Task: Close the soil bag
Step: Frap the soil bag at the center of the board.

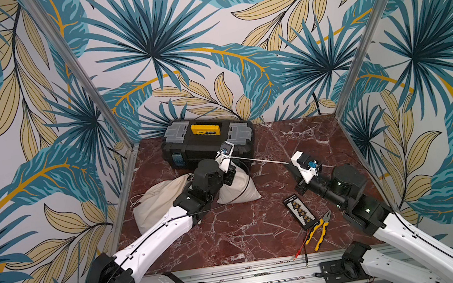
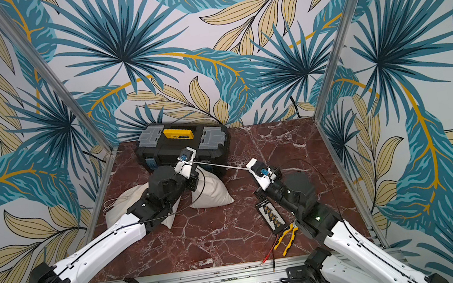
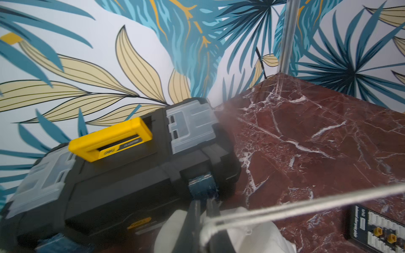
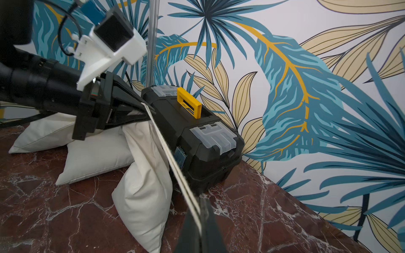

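Note:
The soil bag [image 1: 239, 191] [image 2: 212, 195] is a cream cloth sack lying on the red marble table [image 1: 233, 233], partly hidden under my left arm. It also shows in the right wrist view, as the soil bag [image 4: 142, 186]. My left gripper [image 1: 232, 173] [image 2: 193, 181] [image 3: 202, 204] [image 4: 150, 112] is shut on the bag's drawstring. From there the white drawstring [image 1: 259, 161] [image 2: 220, 166] [image 3: 306, 208] [image 4: 171, 157] runs taut to the right. My right gripper [image 1: 288, 166] [image 2: 249, 169] [image 4: 202, 202] is shut on its far end, well apart from the bag.
A black toolbox [image 1: 207, 142] with a yellow handle stands just behind the bag against the back wall. A black terminal board [image 1: 299, 209], yellow-handled pliers [image 1: 320, 229] and loose test leads [image 1: 301, 252] lie at the front right, under my right arm.

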